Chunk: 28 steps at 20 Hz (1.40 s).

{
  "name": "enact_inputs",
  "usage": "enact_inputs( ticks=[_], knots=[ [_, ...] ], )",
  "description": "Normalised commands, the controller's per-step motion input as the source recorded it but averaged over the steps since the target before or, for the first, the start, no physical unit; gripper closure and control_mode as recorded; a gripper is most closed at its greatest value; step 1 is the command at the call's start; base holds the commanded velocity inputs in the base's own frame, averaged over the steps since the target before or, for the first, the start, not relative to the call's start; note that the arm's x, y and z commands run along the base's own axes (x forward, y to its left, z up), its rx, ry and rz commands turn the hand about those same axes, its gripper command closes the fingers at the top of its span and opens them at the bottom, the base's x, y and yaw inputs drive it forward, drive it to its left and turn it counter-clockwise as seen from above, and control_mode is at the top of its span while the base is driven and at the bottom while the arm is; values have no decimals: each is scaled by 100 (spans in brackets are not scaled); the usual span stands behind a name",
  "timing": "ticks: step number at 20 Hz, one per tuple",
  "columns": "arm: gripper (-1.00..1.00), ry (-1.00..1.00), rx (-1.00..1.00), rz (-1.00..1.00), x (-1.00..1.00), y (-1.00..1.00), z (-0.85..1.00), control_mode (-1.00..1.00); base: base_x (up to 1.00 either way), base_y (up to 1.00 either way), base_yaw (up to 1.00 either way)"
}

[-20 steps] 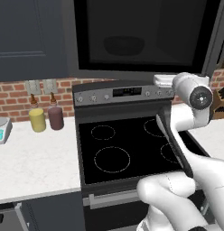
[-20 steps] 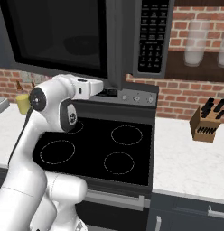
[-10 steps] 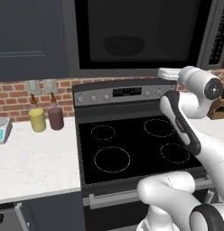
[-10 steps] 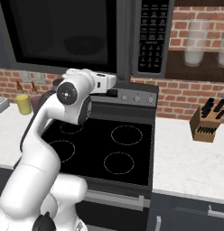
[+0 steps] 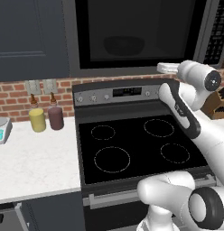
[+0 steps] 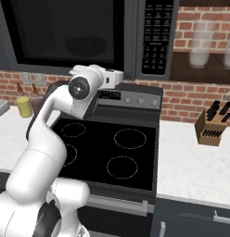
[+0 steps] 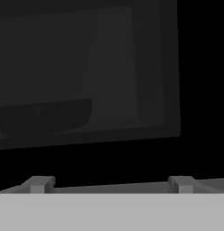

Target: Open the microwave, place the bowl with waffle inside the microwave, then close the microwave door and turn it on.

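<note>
Above the stove: microwave [image 5: 145, 36], top cut off by the frame edge in both base views.
Door: microwave door [image 6: 66, 30] shut; black glass window across most of it.
Bowl: bowl [image 5: 124, 45] inside the microwave, a dim rounded shape behind the glass; in the hand view it sits at lower left [image 7: 41, 117], partly cut off by the edge.
Waffle: too dark to make out through the glass.
Keypad: keypad [image 6: 156, 39] right of the door; button labels too small to read.
Pincer: pincer [image 7: 109, 182] just in front of the door's lower edge; two tips set wide apart, nothing between them.
Stove: stove [image 5: 136, 144] below, four burner rings.
Counter, left: counter [image 5: 32, 158] with a yellow bottle [image 5: 37, 118] and a dark red bottle [image 5: 55, 116] side by side.
Counter, right: knife block [image 6: 212, 127].
</note>
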Motion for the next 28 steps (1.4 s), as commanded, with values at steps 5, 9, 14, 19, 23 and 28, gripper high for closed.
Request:
enact_inputs(
  ticks=[5,9,14,19,23,28],
  knots=[
    [-100,0,0,0,21,0,1,-100,0,0,0],
    [-100,0,0,0,7,0,0,-100,0,0,0],
    [-100,0,0,0,15,0,0,-100,0,0,0],
    [-100,0,0,0,8,1,0,-100,0,0,0],
    [-100,0,0,0,-9,0,0,-100,0,0,0],
    [-100,0,0,0,-17,1,0,-100,0,0,0]
  ],
)
